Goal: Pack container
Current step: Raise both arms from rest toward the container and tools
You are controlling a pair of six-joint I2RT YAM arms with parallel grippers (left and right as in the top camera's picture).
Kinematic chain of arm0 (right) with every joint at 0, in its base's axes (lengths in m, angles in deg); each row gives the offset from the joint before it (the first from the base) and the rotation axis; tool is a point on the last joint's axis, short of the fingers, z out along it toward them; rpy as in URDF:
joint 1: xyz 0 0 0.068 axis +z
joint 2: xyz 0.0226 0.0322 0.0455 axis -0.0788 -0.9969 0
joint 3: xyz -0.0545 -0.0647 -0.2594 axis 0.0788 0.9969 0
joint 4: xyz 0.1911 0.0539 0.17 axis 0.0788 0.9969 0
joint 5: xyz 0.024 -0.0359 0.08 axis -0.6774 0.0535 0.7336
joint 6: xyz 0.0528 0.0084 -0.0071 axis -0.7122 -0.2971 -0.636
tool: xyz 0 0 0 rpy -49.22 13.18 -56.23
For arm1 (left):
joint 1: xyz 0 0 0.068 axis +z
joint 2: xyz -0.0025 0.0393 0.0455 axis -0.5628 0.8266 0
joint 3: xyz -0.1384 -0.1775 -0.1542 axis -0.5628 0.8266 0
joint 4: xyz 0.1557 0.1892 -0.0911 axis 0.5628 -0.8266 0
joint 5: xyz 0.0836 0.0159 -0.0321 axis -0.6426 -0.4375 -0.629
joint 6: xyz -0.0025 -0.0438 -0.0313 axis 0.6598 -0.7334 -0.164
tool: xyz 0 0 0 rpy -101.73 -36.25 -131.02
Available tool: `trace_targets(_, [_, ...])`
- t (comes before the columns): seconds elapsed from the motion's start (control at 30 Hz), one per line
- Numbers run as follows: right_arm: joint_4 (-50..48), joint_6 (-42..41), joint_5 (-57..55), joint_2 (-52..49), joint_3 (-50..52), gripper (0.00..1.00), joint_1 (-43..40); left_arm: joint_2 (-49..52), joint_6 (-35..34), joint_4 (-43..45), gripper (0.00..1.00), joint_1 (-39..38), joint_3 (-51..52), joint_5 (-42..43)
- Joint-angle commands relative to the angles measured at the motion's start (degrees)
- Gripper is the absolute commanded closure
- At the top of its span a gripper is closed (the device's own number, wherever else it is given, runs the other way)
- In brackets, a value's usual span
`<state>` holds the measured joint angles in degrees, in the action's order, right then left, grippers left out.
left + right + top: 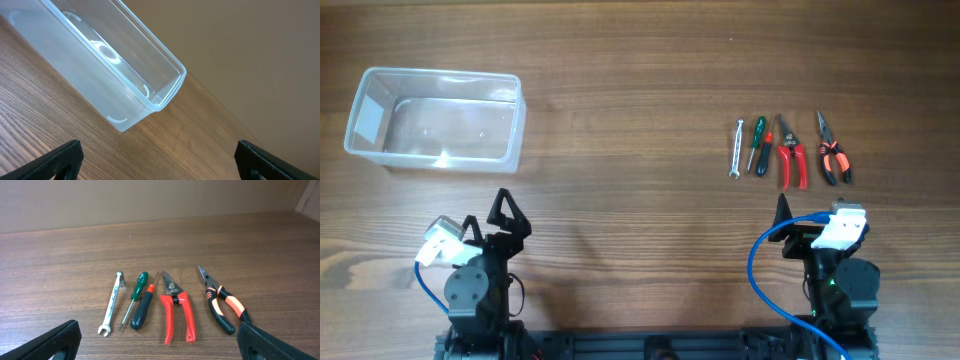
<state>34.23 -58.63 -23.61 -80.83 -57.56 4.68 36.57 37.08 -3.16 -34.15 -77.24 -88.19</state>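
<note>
Overhead view, A asks: where is the container?

B: The clear rectangular plastic tub [440, 72] with rounded corners and a thick rim sits far left on the brown wooden table [640, 220], upright and open at the top.

A: Any writing?

B: None I can read. A pale patch shows on the tub's left short wall, but whether it is a label I cannot tell. Any marks on the tools are too small to make out.

A: Which tools?

B: They lie in a row at the right, well apart from the tub: a silver flat wrench [112, 302], a light-green-handled screwdriver [139, 284], a dark-handled screwdriver with an orange collar [141, 312] lying head to tail against it, red-handled snips [176, 311] and orange-and-black needle-nose pliers [222, 305].

A: The fingers?

B: The left gripper [157, 160] is spread wide and holds nothing, short of the tub's near corner. The right gripper [157, 340] is likewise spread and bare, just short of the tool row.

A: What is cut off?

B: Each wrist view shows only black fingertips in its bottom corners. The left wrist view crops the tub's far end. Overhead, a white camera and blue cable cover most of the right gripper.

A: Room?

B: Bare wood lies between tub and tools. The table's far edge runs well beyond the tub.
</note>
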Motion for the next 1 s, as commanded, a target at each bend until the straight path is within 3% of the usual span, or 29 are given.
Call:
trace_targets(0.0, [-0.5,-0.8,0.4,0.6,0.0,0.0,-0.2,-0.4,-0.1,0.2,0.0,-0.3,0.7,0.7])
trace_targets(0.63, [-0.6,-1.7,1.4,0.6,0.0,0.0,-0.2,-0.4,-0.2,0.3,0.0,-0.3,0.7,0.8])
trace_targets(0.73, [-0.5,-8.9,4.6,0.6,0.0,0.0,-0.2,-0.4,-0.1,0.2,0.0,-0.3,0.7,5.8])
trace_targets(0.87, [-1.7,-30.5,11.2,0.6,-0.1,0.0,-0.2,-0.4,-0.2,0.6,0.01,-0.3,0.6,9.0])
trace_targets(0.97, [-6.1,-29.3,19.6,0.5,-0.8,0.01,-0.2,-0.2,-0.1,1.1,0.01,-0.3,-1.4,9.5])
